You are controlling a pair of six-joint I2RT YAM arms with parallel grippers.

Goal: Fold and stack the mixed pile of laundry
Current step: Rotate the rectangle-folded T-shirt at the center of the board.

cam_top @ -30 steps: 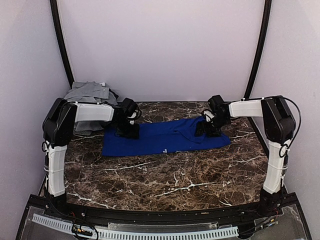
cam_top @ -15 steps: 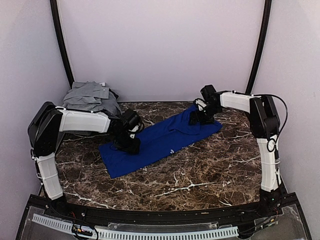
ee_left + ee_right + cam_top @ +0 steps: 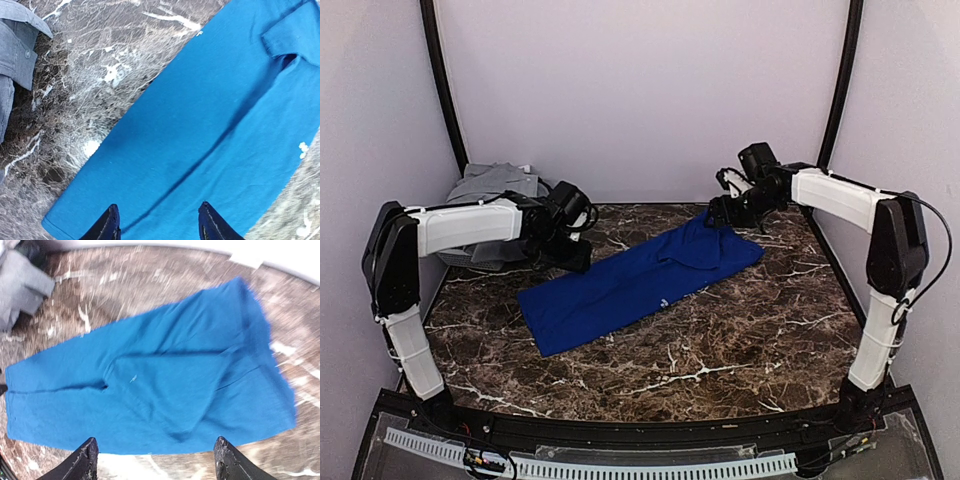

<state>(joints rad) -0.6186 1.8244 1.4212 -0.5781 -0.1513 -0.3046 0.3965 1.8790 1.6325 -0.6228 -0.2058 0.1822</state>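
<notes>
Top external, blue T-shirt diagonal, near-left to far-right

The front strip of the worktop lies open from left edge to right edge. The blue T-shirt runs flat and low from left of centre to the back-right corner. A grey garment heap fills the back-left corner, the left arm stretched before it. The right arm hangs over the back-right corner. Walls close off the back edge and both sides.
</notes>
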